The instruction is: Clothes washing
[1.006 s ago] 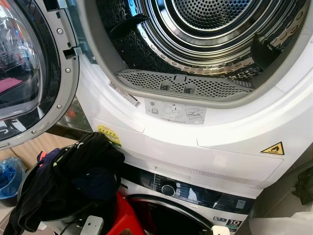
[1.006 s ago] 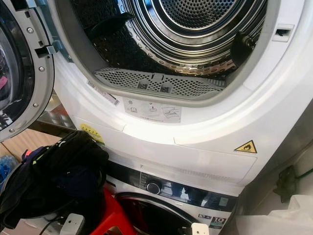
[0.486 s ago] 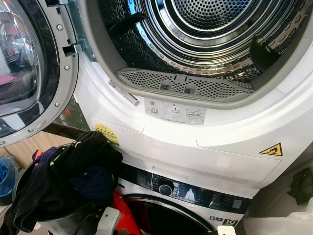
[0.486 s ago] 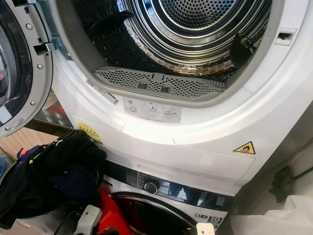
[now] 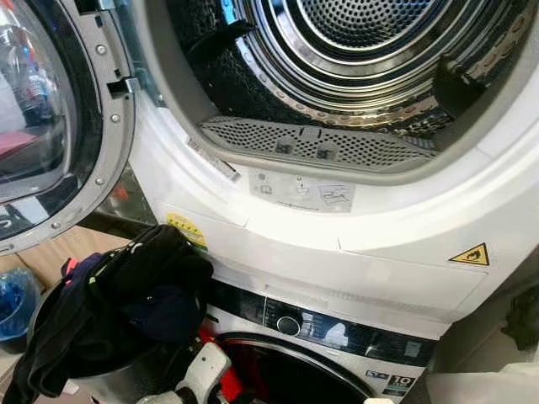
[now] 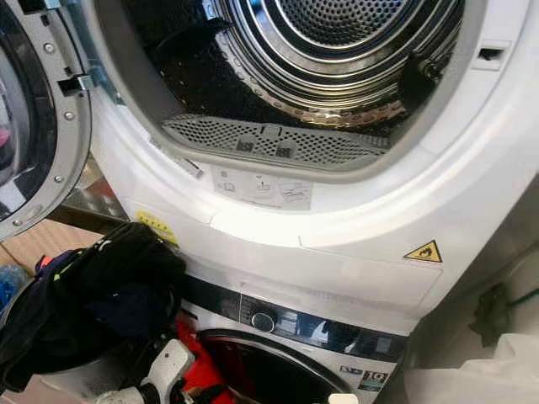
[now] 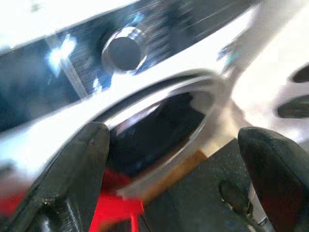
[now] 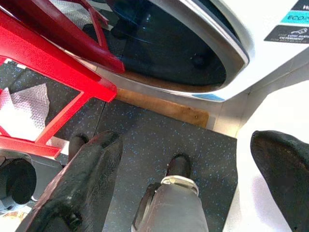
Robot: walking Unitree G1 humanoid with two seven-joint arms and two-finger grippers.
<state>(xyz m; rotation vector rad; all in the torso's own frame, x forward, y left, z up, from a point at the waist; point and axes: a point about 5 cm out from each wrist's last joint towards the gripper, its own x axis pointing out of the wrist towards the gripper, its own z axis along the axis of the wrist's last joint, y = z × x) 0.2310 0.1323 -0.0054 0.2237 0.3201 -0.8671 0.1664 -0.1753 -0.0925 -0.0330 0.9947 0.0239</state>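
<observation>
A heap of dark clothes (image 5: 126, 295) lies in a grey basket (image 5: 109, 385) at the lower left, in front of the stacked machines. The upper machine's drum (image 5: 362, 50) stands open and looks empty. Below it is the washer with its control knob (image 5: 289, 325) and shut round door (image 5: 286, 374). My left arm (image 5: 202, 374) rises at the bottom edge beside the basket. In the left wrist view my left gripper (image 7: 174, 169) is open, facing the washer's knob (image 7: 123, 50) and door rim. My right gripper (image 8: 183, 179) hangs open over the dark floor.
The upper machine's door (image 5: 50, 126) is swung open to the left. A red stool (image 8: 43, 63) stands before the washer door. A blue thing (image 5: 13, 303) sits at the far left. My own foot (image 8: 176, 191) shows on the floor. A white bag (image 6: 497, 370) lies at the lower right.
My left arm has come up and to the right at the bottom edge, beside the basket. The clothes and machines have stayed put; the camera has shifted slightly.
</observation>
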